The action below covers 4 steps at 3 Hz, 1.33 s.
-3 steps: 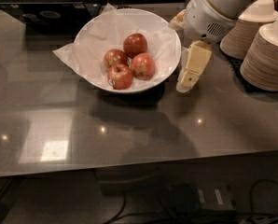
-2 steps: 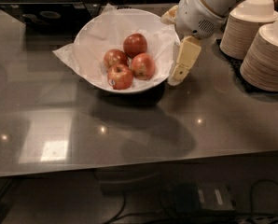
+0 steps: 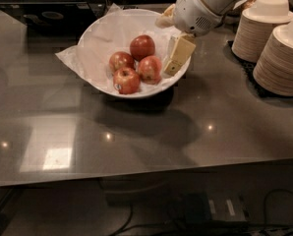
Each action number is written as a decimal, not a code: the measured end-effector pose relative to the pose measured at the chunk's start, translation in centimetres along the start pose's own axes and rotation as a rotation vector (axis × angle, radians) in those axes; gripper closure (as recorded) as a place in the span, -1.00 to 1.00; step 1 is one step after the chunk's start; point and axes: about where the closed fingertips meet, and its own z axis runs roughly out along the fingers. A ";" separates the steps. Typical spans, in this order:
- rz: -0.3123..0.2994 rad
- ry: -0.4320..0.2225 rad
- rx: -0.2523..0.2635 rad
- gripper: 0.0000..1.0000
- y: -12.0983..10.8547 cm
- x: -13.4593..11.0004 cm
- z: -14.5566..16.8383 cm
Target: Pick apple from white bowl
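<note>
My gripper (image 3: pixel 172 65) hangs over the right rim of the white bowl (image 3: pixel 87 33). Its cream fingers (image 3: pixel 183 50) slant down-left, seemingly a narrow gap apart, holding nothing. Four round, glossy red apples (image 3: pixel 142 47) cluster on crumpled paper (image 3: pixel 70 58), the nearest just beside my tips. The polished grey surface (image 3: pixel 63 132) lies open in front; stacked beige bowls (image 3: pixel 284 58) crowd the right.

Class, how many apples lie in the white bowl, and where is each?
4 apples in the white bowl: back apple, left apple, front apple, right apple, closest to the gripper hanging over the bowl's right side. None seems hidden.
</note>
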 end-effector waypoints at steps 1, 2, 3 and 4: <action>0.000 0.002 0.007 -0.62 -0.5 -0.4 0.7; -0.005 0.015 0.016 -0.62 -0.9 -0.7 1.4; 0.004 0.036 0.023 -0.62 -1.3 -0.3 2.5; 0.031 0.046 0.021 -0.34 -1.4 0.3 3.9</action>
